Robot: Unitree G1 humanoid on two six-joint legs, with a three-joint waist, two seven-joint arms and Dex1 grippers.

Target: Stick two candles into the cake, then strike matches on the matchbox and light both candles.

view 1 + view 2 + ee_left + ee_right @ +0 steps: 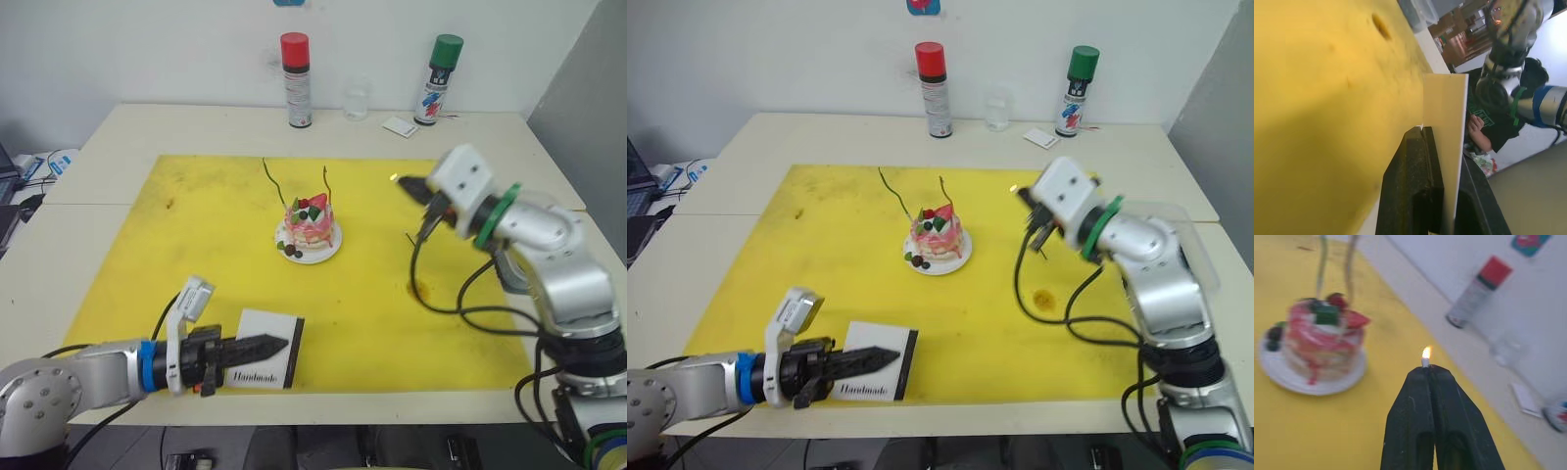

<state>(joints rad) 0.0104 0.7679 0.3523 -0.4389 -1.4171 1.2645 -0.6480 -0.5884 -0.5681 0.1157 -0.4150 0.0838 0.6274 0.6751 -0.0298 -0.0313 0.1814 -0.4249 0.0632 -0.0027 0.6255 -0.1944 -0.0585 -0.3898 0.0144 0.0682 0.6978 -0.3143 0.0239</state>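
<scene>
The pink-and-white cake sits on its white plate in the middle of the yellow mat. Both candles stand in it, a greenish one on the left and a pinkish one on the right; neither tip shows a flame. Right of the cake and a little above the mat, my right gripper is shut on a match whose tip burns with a small flame. Near the mat's front edge my left gripper is shut on the white matchbox, which shows the word "Handmade".
At the back of the table stand a red-capped spray can, a clear glass, a small white card and a green-capped spray can. The yellow mat covers the work area. A person sits off to the right.
</scene>
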